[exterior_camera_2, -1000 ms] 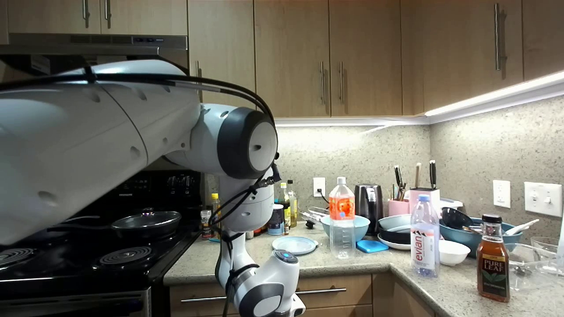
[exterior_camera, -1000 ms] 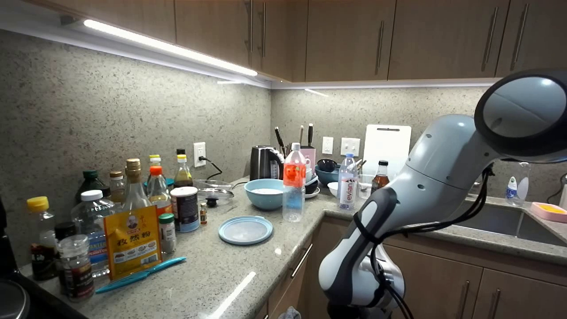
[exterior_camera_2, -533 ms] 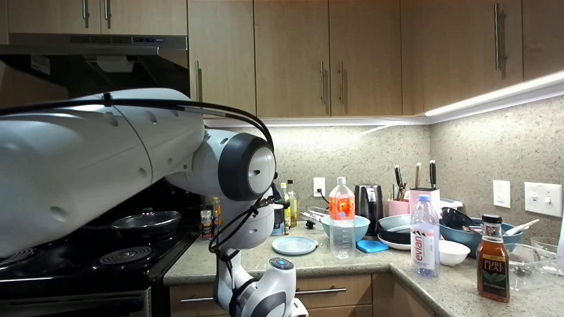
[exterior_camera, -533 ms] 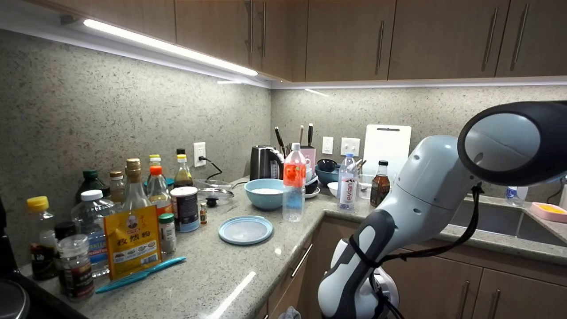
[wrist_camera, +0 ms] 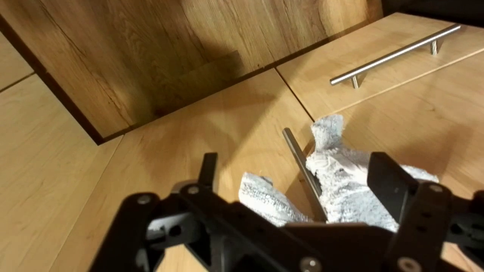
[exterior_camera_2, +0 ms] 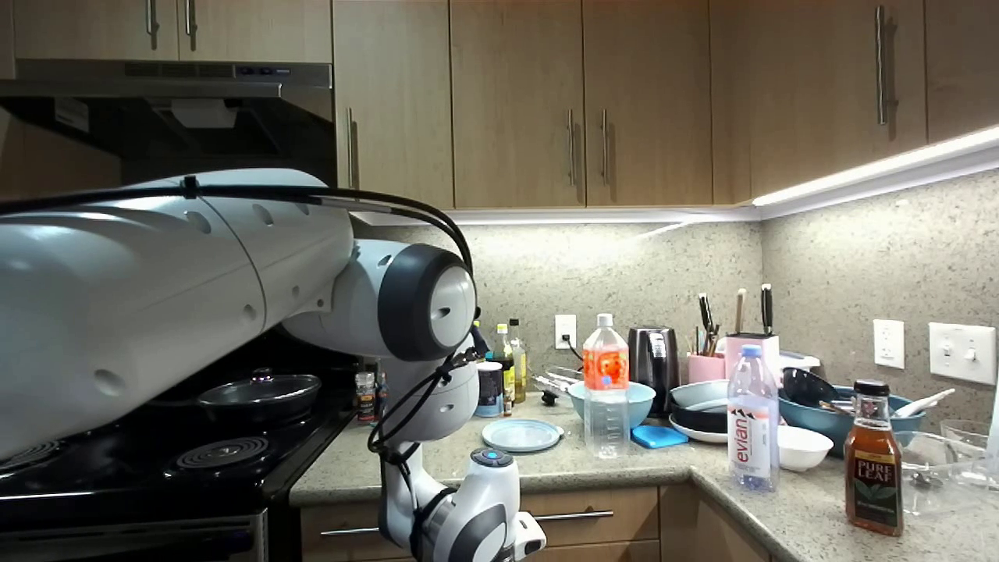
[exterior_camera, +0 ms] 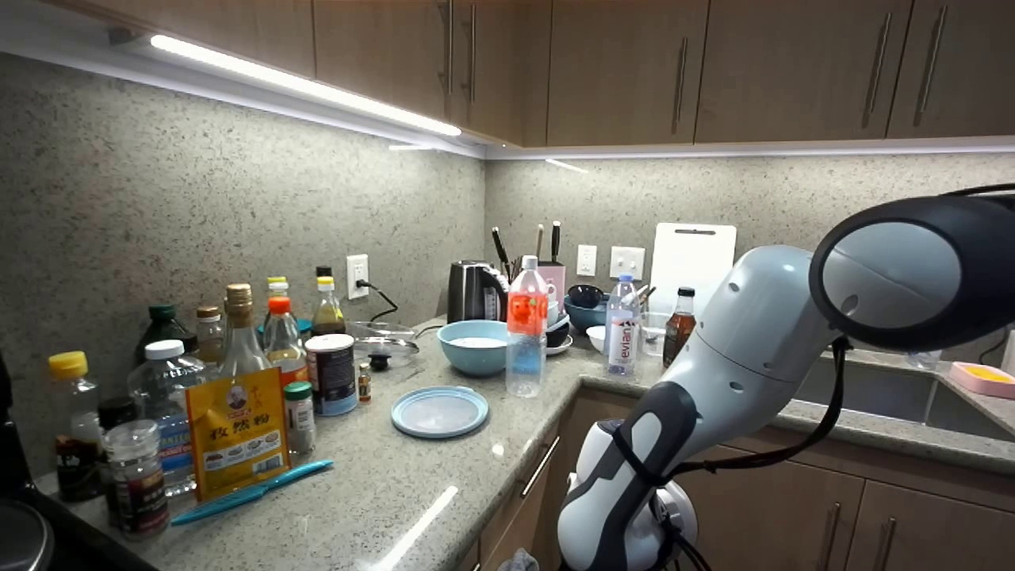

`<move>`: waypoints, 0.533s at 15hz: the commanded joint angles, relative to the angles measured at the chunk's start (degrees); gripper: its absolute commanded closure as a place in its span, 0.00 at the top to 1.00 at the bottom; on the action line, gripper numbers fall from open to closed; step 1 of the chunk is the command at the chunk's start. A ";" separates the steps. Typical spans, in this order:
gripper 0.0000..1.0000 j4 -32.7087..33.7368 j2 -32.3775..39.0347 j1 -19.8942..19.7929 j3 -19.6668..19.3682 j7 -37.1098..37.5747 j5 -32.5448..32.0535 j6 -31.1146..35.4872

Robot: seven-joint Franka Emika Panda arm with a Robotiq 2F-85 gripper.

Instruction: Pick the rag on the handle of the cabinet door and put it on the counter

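While on one handle (wrist_camera: pixel 303 168), one rag (wrist_camera: pixel 346 185).

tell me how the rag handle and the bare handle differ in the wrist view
The rag handle has the rag on both sides and its lower end hidden; the bare handle shows end to end, with both posts. The rag handle slopes down rightward, the bare handle up rightward. The rag handle looks dull and shaded, the bare handle bright and shiny. Both look like straight metal bars.
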 commanded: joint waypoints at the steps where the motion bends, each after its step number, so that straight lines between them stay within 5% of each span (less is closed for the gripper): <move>1: 1.00 5.66 6.13 -6.76 6.43 -0.86 -2.88 7.90; 8: 1.00 17.50 22.27 -23.02 19.70 -2.61 -12.24 12.15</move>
